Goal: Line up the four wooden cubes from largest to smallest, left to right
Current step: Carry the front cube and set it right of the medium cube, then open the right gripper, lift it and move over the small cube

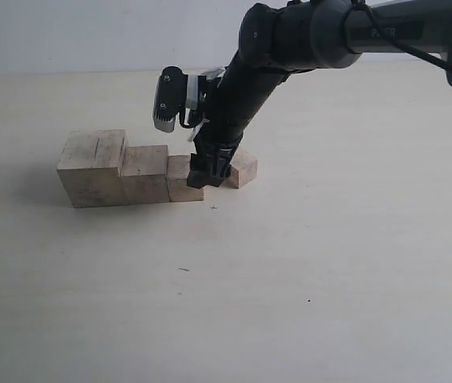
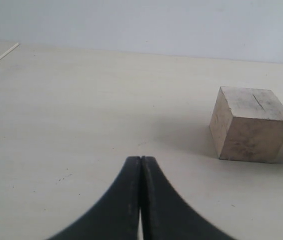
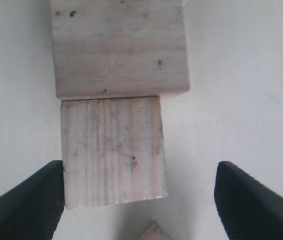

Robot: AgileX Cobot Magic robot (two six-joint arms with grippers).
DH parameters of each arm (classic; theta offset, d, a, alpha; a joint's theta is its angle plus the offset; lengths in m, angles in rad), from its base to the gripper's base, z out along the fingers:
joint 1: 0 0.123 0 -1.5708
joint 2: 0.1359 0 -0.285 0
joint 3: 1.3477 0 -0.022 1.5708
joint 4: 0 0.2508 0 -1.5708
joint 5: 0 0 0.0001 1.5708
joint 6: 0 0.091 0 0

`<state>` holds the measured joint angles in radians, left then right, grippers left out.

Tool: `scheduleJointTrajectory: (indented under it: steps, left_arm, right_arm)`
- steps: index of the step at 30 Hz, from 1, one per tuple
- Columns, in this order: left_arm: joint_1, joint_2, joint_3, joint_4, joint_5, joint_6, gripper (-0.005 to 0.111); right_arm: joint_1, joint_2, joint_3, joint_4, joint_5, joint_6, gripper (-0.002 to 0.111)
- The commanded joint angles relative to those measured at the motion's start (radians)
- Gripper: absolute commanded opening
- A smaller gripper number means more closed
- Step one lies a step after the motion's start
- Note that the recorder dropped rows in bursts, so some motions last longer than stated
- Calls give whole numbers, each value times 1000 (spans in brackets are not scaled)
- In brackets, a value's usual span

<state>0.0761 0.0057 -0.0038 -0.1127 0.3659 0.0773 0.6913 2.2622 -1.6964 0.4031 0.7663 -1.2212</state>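
My left claw is pinched closed on nothing over the counter, with the largest cube beyond it. My right claw gapes wide and empty astride the third cube, which touches the second cube in the row. The smallest cube sits askew just past that claw.

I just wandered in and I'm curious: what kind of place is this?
Probably a robotics lab test bench. There is a bare pale tabletop against a plain wall, and a black robot arm with its right gripper open among graded wooden blocks, from the largest cube to the smallest cube.
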Motion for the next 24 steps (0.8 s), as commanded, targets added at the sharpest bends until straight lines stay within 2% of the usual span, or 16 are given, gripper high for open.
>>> scheduleJointTrajectory:
  steps: [1, 10, 14, 18, 20, 24]
  left_arm:
    - [-6, -6, 4, 1, -11, -4, 0]
    - [-6, -6, 4, 1, -11, -4, 0]
    - [-6, -6, 4, 1, -11, -4, 0]
    - [-6, -6, 4, 1, -11, -4, 0]
    - [-6, -6, 4, 1, -11, -4, 0]
    - [-6, -6, 4, 1, -11, -4, 0]
  right_arm:
    - [1, -18, 2, 1, -2, 19, 77]
    - [1, -107, 2, 1, 86, 96, 77]
    - [1, -148, 2, -82, 138, 294, 71]
    - [1, -178, 2, -254, 251, 698, 50]
    - [1, -193, 2, -308, 329, 873, 35]
    - [1, -208, 2, -338, 390, 910, 5]
